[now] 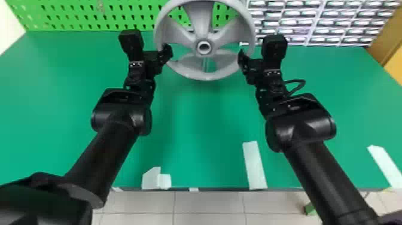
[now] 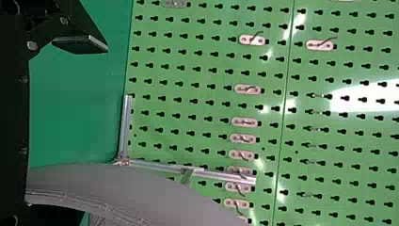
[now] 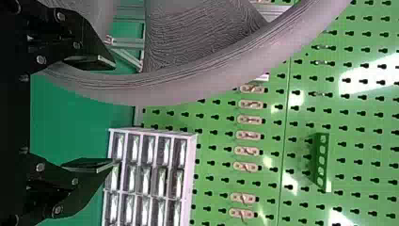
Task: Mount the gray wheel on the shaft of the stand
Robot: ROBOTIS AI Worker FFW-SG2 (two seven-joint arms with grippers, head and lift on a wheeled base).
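In the head view the gray wheel (image 1: 204, 76) faces the camera at the far middle of the table. Behind its lower opening shows the stand's metal post (image 1: 206, 64); whether its shaft is inside the hub I cannot tell. My left gripper (image 1: 168, 53) is at the rim's left side, my right gripper (image 1: 241, 58) at its right. The left wrist view has my left gripper (image 2: 106, 107) open, one finger hidden behind the wheel (image 2: 122, 188), near the stand's rails (image 2: 124, 127). In the right wrist view my right gripper (image 3: 114, 114) stands open, one finger overlapping the wheel's rim (image 3: 155, 92).
A green pegboard (image 1: 86, 18) rises behind the green table (image 1: 191, 119). At the back right is a rack of small drawers (image 1: 314, 25), close beyond my right gripper. White tape strips (image 1: 254, 166) lie along the table's front edge.
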